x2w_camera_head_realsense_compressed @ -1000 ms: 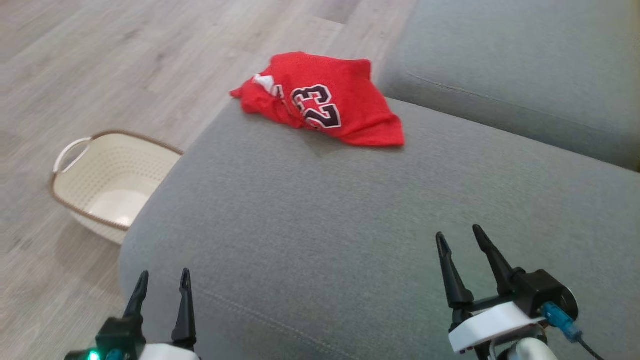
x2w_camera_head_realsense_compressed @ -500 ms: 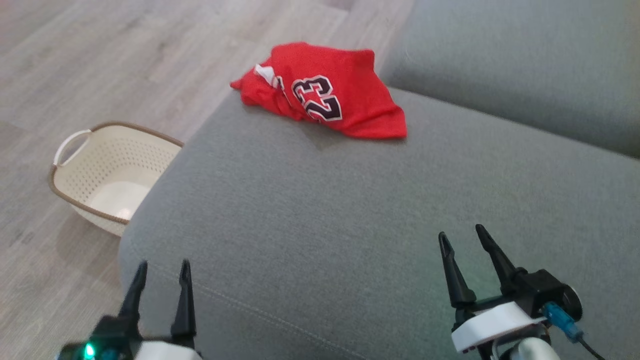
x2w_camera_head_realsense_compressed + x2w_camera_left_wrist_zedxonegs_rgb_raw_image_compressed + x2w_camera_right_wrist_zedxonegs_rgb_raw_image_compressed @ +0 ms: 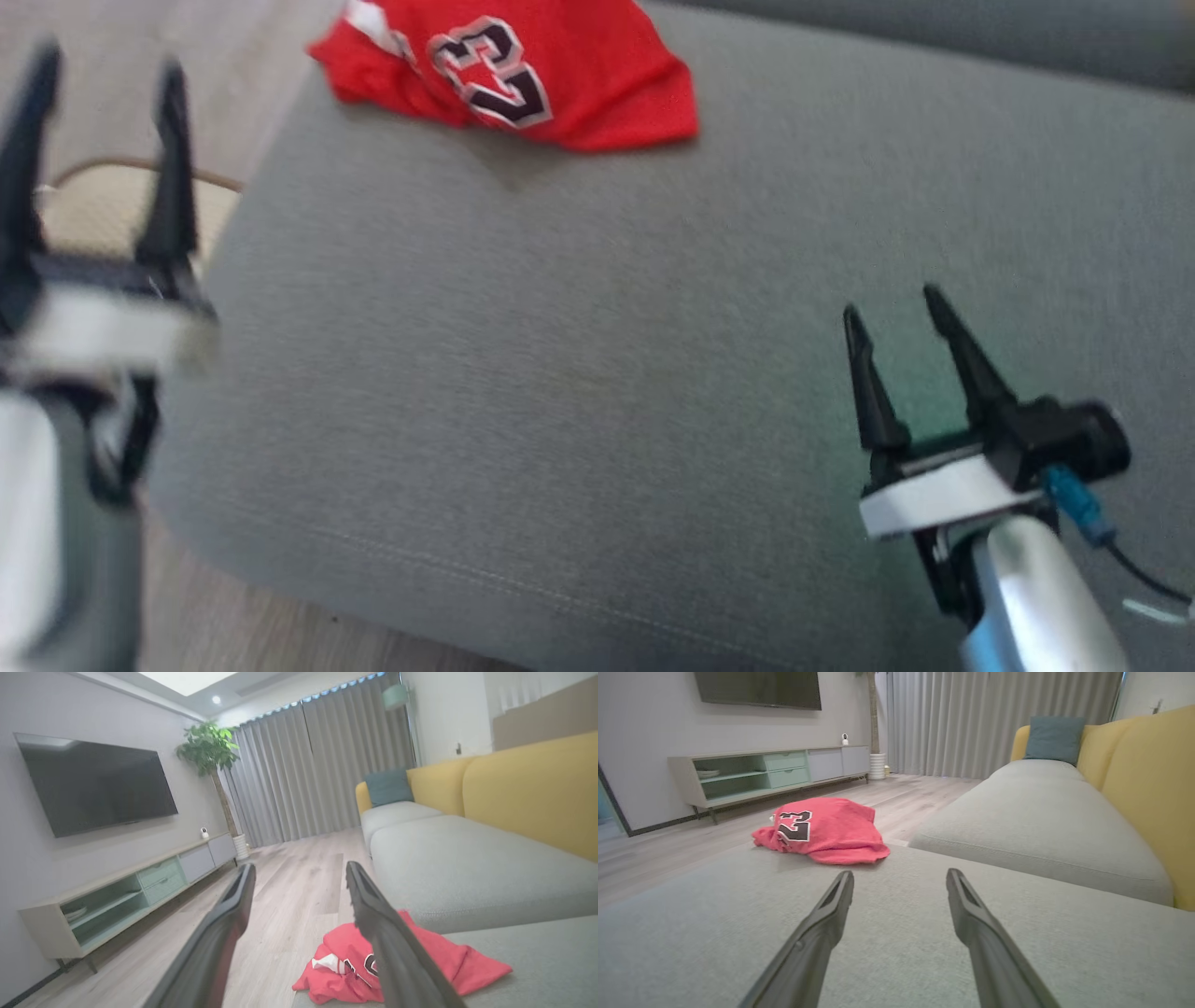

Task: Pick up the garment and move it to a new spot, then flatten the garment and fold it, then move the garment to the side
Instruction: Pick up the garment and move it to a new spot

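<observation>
- Both hands are empty over the grey seat. The left hand (image 3: 106, 63), blurred at the head view's left edge, has its two dark fingers spread wide. The right hand (image 3: 892, 303), low on the right, is spread just as wide with nothing between its fingers.
- The red garment (image 3: 560, 56) lies in a crumpled heap at the far corner of the sofa cushion (image 3: 560, 373), well apart from both hands, with its dark number print (image 3: 490, 70) facing up.
- One side of the heap reaches the cushion's edge above the floor (image 3: 289, 896). In the left wrist view the cloth sits ahead of and below that hand, partly hidden behind one finger.
- It looks like a thin mesh jersey, so it should be light, limp and not fragile. It will likely sag, trail and unfold once lifted rather than keep its shape.
- For the pick-up, the raised ridge on top of the heap seems the best hold, since flat cloth gives narrow fingertips little to bite.
- A pinch there may catch several layers or only one. A deep bite into the fold is safer than a skim over the top.
- For flattening later, the white trim (image 3: 327, 963) probably marks a neck or arm opening, a useful guide to the shoulders.
- A pale basket (image 3: 93, 201) stands on the floor beside the cushion, behind the left hand.
</observation>
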{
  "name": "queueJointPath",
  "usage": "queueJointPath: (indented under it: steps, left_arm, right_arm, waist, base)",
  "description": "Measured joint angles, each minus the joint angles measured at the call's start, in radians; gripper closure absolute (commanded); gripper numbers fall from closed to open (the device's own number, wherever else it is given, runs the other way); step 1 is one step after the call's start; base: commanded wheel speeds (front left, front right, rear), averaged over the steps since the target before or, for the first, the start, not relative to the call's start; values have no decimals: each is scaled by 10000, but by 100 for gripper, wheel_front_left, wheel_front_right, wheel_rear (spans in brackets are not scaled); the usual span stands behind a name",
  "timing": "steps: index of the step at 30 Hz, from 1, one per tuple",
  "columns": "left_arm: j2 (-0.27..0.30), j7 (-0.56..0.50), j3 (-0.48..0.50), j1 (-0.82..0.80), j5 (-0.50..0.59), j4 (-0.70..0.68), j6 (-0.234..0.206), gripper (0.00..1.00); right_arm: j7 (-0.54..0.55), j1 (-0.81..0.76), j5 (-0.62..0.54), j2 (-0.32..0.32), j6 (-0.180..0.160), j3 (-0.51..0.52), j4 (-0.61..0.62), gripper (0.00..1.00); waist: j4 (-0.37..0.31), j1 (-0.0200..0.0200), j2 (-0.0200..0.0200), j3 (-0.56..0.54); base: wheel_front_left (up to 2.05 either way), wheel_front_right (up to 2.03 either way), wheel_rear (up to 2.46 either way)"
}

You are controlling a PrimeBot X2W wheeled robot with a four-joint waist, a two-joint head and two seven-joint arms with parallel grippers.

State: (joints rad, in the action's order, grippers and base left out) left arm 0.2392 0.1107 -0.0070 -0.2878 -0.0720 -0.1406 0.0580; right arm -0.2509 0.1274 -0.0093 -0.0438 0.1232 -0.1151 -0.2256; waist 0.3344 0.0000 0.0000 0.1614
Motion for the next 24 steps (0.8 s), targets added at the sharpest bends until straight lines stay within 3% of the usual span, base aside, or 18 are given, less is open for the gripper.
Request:
queueJointPath:
  steps: [5,10,16,24]
  left_arm:
    - [709,-1363,-173,-2713,-506,2383,522,0]
    - [1151,-2360,-562,-4387,-1112,4606,662,0]
    - [1432,-3009,-1129,-5378,-1615,6732,669,0]
    - [1419,-3172,-1647,-6233,-2399,8339,740,0]
  right_arm:
    - [-2,593,-224,-21,0,148,253,0]
    - [-15,868,-291,-35,0,276,414,0]
    - [-15,1130,-305,-46,0,286,690,0]
    - [-15,1130,-453,-48,0,336,949,0]
  waist:
    - [-730,0,0,1118]
    - [-1361,0,0,1995]
    - [-2027,1,0,2873]
    - [-2554,2,0,3686]
  base:
    - [0,0,0]
    - [0,0,0]
    - [0,0,0]
    - [0,0,0]
